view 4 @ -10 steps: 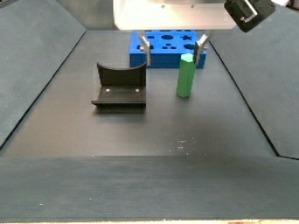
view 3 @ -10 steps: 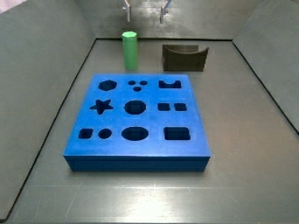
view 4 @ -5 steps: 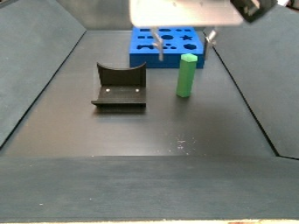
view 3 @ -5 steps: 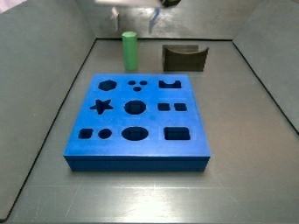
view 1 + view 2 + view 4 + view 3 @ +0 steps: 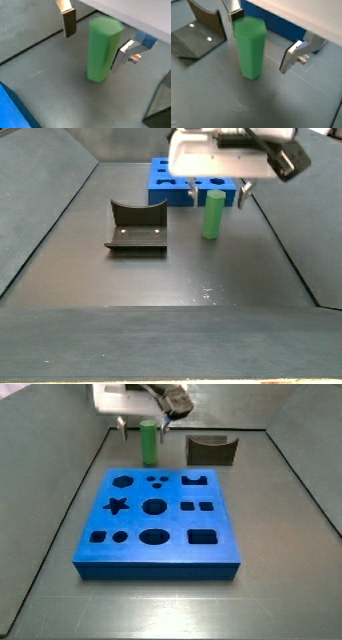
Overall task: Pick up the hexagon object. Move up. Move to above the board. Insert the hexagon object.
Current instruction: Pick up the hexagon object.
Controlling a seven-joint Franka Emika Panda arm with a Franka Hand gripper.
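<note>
Now, in a wrist view, the light green, tall matte hexagon object (image 5: 102, 49) stands upright on the grey tray floor (image 5: 47, 75). The gripper (image 5: 95, 38) is around its upper part with the jaws wide apart: one flat silver finger (image 5: 67, 19) with its dark pad is clear of the peg on one side, and the other finger (image 5: 124, 54) is just beside the peg on the opposite side; I cannot tell if that one touches. A corner of the bright blue board (image 5: 12, 110) shows at the edge of this view.

In a wrist view from the other camera, the hexagon object (image 5: 249, 48) is again upright between the fingers. One finger (image 5: 233, 11) is close behind its top, the other finger (image 5: 292, 56) stands well apart from it. The dark L-shaped fixture (image 5: 198, 33) is on the floor near the peg.

In a side view, the gripper (image 5: 144, 422) hangs over the top of the hexagon object (image 5: 148, 447), which stands behind the far edge of the large flat blue board (image 5: 158, 556) with its shaped cutouts. The fixture (image 5: 211, 450) stands beside the peg, apart from it.

In a side view from the opposite end, the gripper (image 5: 222, 186) is low around the top of the hexagon object (image 5: 213, 215). The peg stands on the floor between the fixture (image 5: 136, 226) and the tray wall, with the board (image 5: 166, 181) behind it.
</note>
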